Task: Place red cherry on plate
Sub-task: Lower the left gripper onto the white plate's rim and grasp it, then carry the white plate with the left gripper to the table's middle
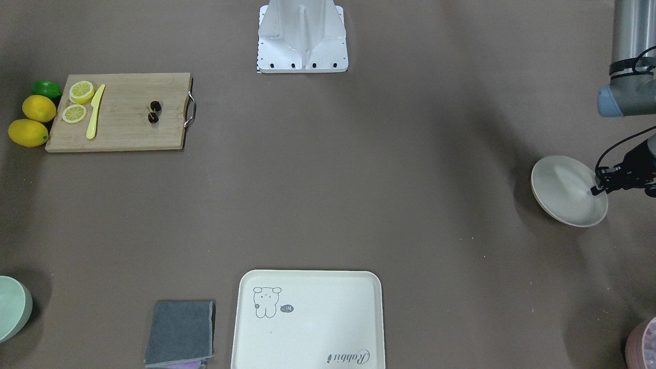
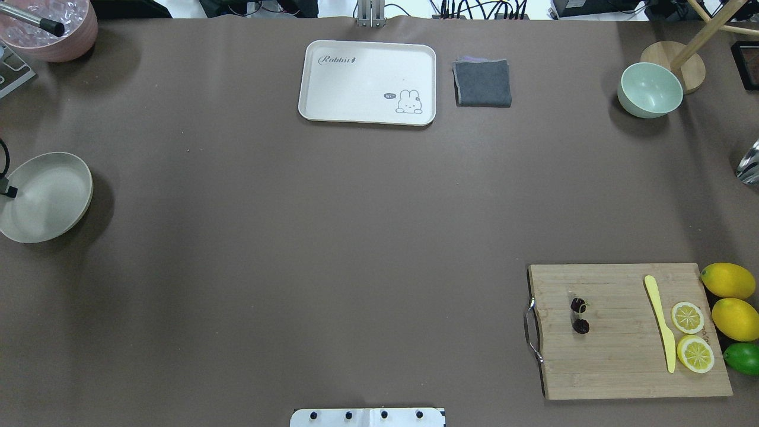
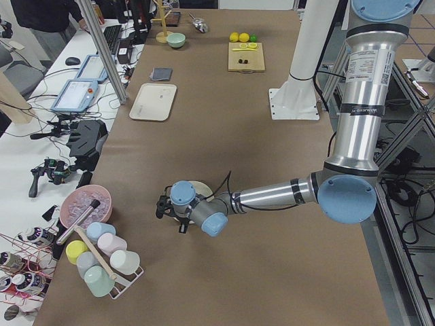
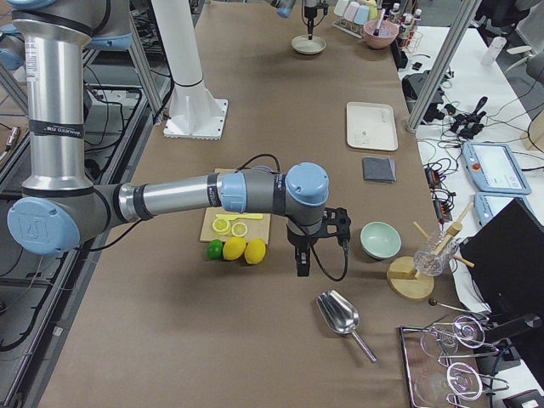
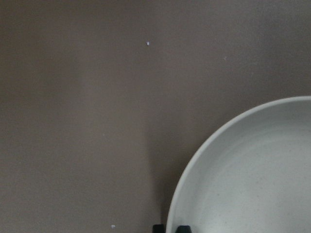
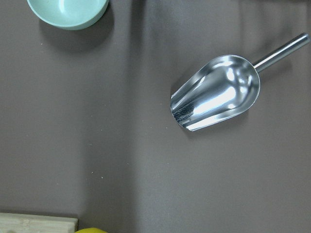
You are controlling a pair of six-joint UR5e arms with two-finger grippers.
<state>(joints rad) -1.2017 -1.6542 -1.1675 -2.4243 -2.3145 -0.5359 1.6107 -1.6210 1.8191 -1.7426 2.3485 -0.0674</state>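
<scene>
The red cherry (image 1: 154, 111) (image 2: 579, 315), a dark pair on a thin stem, lies on the wooden cutting board (image 1: 123, 133) (image 2: 616, 362) near its metal handle. Far across the table, the cream plate (image 1: 564, 187) (image 2: 50, 198) sits tilted at the robot's left end. My left gripper (image 1: 595, 189) (image 2: 8, 191) is shut on the plate's rim; the left wrist view shows the rim between the fingertips (image 5: 158, 227). My right gripper (image 4: 302, 265) hangs beyond the lemons, over bare table near a scoop. It shows only in the exterior right view, so I cannot tell its state.
On the board lie a yellow knife (image 2: 661, 329) and two lemon slices (image 2: 688, 318). Two lemons (image 2: 728, 280) and a lime (image 2: 742, 358) sit beside it. Rabbit tray (image 2: 367, 83), grey cloth (image 2: 482, 83), green bowl (image 2: 650, 90), metal scoop (image 6: 218, 92), pink bowl (image 2: 53, 29).
</scene>
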